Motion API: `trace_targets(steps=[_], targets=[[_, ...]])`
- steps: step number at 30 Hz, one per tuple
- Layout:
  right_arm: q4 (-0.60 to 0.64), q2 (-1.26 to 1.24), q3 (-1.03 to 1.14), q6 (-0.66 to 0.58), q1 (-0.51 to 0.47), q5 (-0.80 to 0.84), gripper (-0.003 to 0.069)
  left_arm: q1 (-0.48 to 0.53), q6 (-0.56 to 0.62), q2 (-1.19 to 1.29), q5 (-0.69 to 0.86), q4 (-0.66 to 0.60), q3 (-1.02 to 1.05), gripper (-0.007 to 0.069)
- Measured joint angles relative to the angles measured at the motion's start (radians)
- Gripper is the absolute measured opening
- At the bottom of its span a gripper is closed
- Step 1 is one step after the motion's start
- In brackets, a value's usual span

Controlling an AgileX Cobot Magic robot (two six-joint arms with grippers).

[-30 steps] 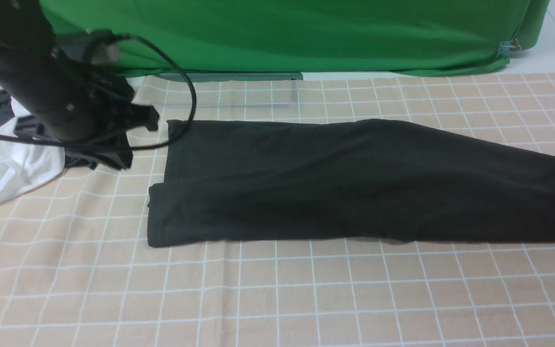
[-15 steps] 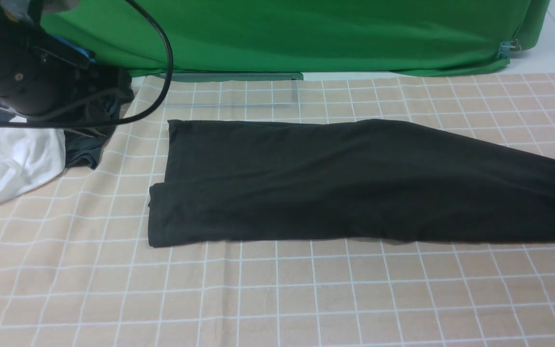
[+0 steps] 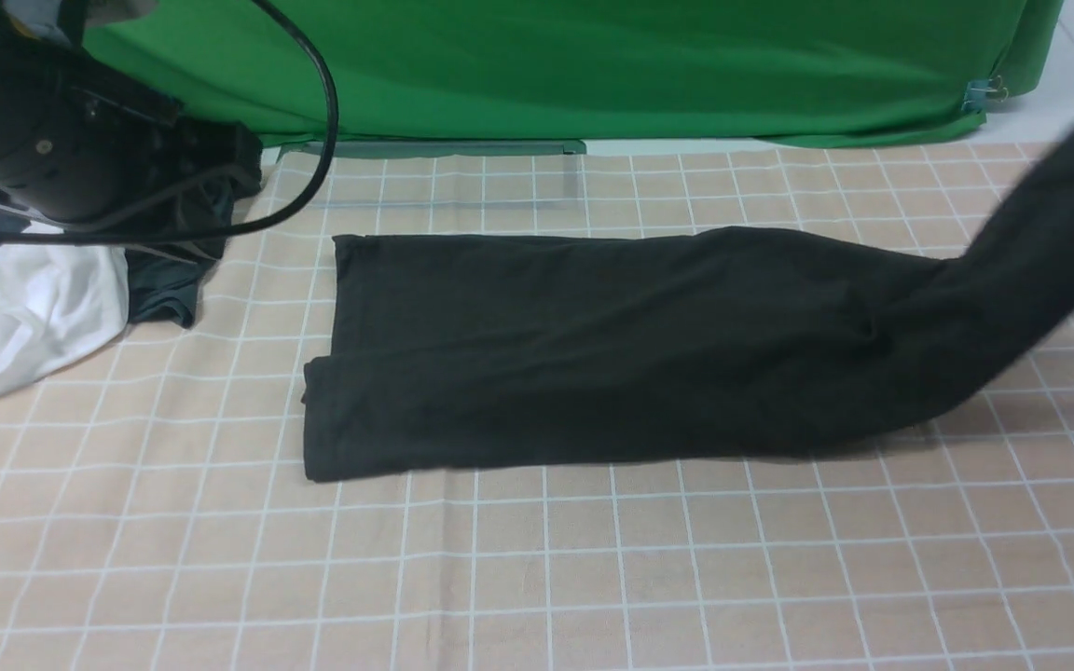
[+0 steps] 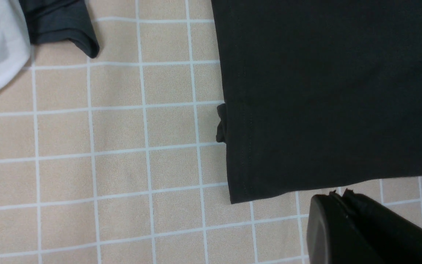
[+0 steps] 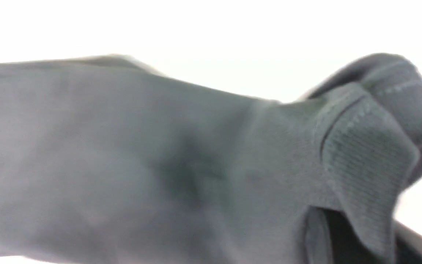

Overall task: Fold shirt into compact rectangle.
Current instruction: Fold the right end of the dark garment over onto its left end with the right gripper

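Pinching shirt (image 3: pixel 593 354) by right end in right claw (image 5: pixel 346 242); judging cloth soft, light, slip-prone; holding left claw (image 4: pixel 343 205) pressed together.

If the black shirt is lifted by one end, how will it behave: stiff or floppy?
Probably very floppy: the shirt sags from its raised right end while the rest lies flat. Likely light for its size, since the fabric looks thin. If pulled, it may drag and wrinkle on the checked cloth.
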Motion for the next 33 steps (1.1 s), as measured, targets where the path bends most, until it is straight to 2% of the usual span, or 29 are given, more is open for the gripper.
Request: trace_targets(steps=[1,7,10,11,17,26,28,30,32,33], targets=[[0.010,-0.002,-0.008,0.000,0.015,-0.002,0.0073,0.000,0.001,0.000,0.000,-0.003,0.000,0.0019],[0.058,0.010,-0.127,0.025,0.309,-0.098,0.0072,0.000,0.030,0.000,-0.006,-0.029,0.002,0.0019],[0.063,0.039,-0.173,0.047,0.416,-0.150,0.0072,0.000,0.035,0.000,-0.012,-0.036,0.002,0.0019],[0.065,0.071,-0.202,0.057,0.480,-0.178,0.0072,0.000,0.039,0.000,-0.016,-0.038,0.002,0.0019],[0.074,0.251,-0.330,0.100,0.695,-0.250,0.0072,0.000,0.046,0.000,-0.025,-0.038,0.002,0.0019],[0.082,0.475,-0.436,0.162,0.857,-0.359,0.0092,0.000,0.049,0.000,-0.030,-0.039,0.002,0.0019],[0.083,0.508,-0.438,0.186,0.876,-0.393,0.0127,0.000,0.050,0.000,-0.034,-0.039,0.002,0.0019],[0.085,0.530,-0.439,0.194,0.895,-0.426,0.0189,0.000,0.050,0.000,-0.039,-0.040,0.002,0.0019],[0.089,0.544,-0.439,0.192,0.914,-0.450,0.0284,0.000,0.051,0.000,-0.043,-0.040,0.002,0.0019],[0.089,0.544,-0.439,0.192,0.914,-0.451,0.0295,0.000,0.051,0.000,-0.043,-0.040,0.002,0.0019]])
